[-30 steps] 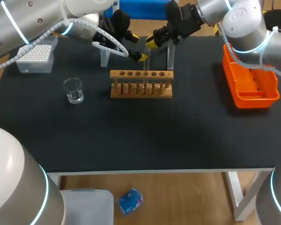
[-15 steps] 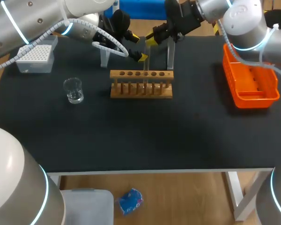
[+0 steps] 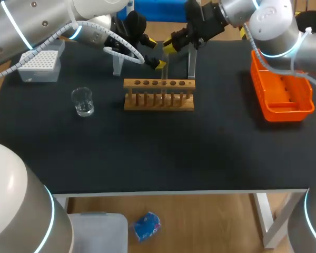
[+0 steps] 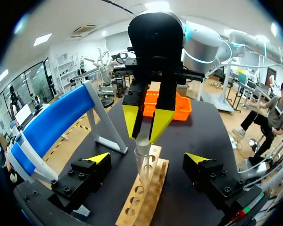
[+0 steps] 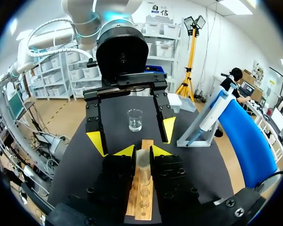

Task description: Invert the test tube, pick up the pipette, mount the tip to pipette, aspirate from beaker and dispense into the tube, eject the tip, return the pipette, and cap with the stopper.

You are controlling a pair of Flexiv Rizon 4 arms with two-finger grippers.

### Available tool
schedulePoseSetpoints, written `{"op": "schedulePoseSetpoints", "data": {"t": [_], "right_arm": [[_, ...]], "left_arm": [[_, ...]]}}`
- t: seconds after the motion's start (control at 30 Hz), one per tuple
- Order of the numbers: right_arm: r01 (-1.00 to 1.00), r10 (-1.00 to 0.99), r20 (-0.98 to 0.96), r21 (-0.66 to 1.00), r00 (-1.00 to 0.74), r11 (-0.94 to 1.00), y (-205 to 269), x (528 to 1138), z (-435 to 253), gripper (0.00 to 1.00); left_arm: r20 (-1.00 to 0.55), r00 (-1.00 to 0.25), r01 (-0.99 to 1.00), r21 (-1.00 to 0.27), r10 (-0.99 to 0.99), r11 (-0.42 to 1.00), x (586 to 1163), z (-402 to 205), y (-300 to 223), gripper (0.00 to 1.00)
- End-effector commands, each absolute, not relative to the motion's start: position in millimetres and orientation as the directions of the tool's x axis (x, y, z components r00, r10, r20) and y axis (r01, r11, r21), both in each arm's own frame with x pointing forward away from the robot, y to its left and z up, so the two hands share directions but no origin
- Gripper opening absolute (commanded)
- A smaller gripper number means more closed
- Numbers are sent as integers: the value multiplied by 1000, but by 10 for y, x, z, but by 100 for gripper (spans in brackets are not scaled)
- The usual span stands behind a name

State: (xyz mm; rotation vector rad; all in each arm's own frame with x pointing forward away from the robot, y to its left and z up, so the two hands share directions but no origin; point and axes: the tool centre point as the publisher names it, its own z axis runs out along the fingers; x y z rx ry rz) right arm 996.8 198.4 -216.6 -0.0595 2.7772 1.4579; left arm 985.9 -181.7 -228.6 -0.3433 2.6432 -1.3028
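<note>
My right gripper point(image 3: 170, 46) is shut on the upper end of a clear test tube point(image 3: 164, 69), holding it upright over the wooden rack point(image 3: 159, 101). The right wrist view has the tube point(image 5: 142, 159) pinched between my right gripper's point(image 5: 142, 151) yellow tips. Facing it, my left gripper point(image 3: 156, 54) stands open, a finger on each side of the tube without touching it. From the left wrist, the tube point(image 4: 141, 165) hangs from the right gripper point(image 4: 145, 128), midway between my left gripper's point(image 4: 146, 160) spread tips. The beaker point(image 3: 83, 101) stands left of the rack. The blue pipette point(image 5: 244, 136) rests on its stand.
A white tip box point(image 3: 40, 64) sits at the back left. An orange bin point(image 3: 280, 90) stands at the right edge. The pipette stand's legs point(image 3: 191, 64) rise just behind the rack.
My right gripper has shifted slightly sideways with the test tube. The left arm has kept still.
</note>
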Motion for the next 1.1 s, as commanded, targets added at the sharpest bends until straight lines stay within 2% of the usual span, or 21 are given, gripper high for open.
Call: {"op": "schedulePoseSetpoints", "data": {"t": [0.03, 1.1], "right_arm": [[-32, -36, -14, 821, -999, 570, 1991, 9986, -2187, 0], [-27, -37, -6, 791, -999, 611, 2003, 9946, -2316, 0]], "left_arm": [[-47, -962, -126, -798, -269, 590, 9899, -2286, -1797, 100], [-47, -962, -126, -798, -269, 590, 9899, -2286, -1797, 100]]}}
